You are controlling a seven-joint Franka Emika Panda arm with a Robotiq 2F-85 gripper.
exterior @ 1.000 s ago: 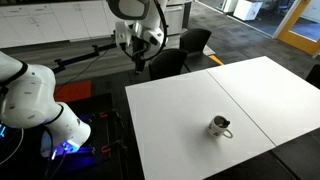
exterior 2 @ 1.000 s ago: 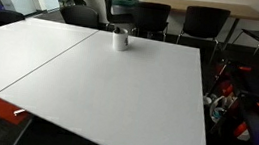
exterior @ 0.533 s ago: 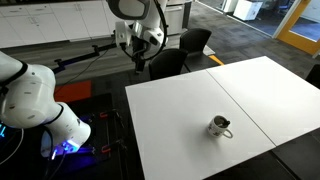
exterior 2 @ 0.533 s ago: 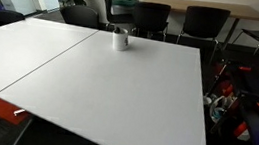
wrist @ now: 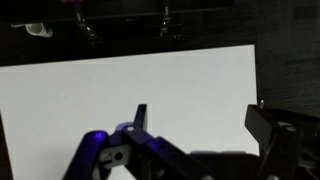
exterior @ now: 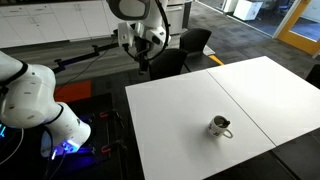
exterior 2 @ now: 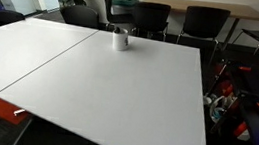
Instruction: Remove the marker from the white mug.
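Observation:
The white mug point(exterior: 218, 126) stands on the white table point(exterior: 180, 110), near its front edge in that exterior view and near the far edge in the exterior view point(exterior 2: 121, 40) from across the table. The dark marker point(exterior 2: 126, 31) pokes out of the mug's top. In the wrist view the mug point(wrist: 38, 29) is out of sight, and the marker cannot be made out there. My gripper point(exterior: 143, 58) hangs in the air above the table, near its edge, far from the mug. Its fingers point(wrist: 200, 120) are spread wide and empty.
Black office chairs point(exterior: 190, 44) stand along the table's far side and also show in the exterior view point(exterior 2: 152, 15) from across the table. The robot's white base point(exterior: 35, 100) and cables sit beside the table. A seam runs across the table top.
My gripper has shifted very slightly towards the table. The mug and marker have not moved.

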